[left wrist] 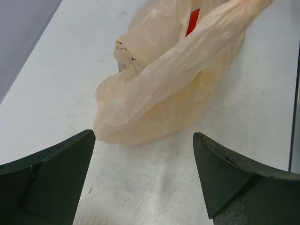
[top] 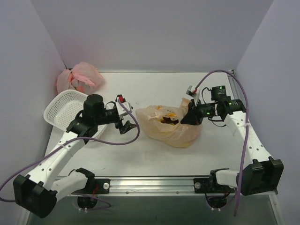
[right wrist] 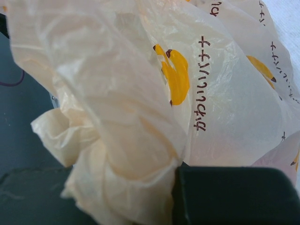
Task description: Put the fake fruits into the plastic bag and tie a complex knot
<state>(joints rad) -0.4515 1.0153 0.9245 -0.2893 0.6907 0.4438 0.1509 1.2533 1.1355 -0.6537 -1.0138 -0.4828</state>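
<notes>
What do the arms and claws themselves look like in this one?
The left arm and right arm have white links and black joint housings. The left claw and right claw are black, with wedge-shaped fingers. A purple cable trails along each; green lights dot the right one.

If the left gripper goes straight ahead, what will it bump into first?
Probably the bag, lying on the table just ahead of the open left gripper. Nothing seems to lie between them.
</notes>
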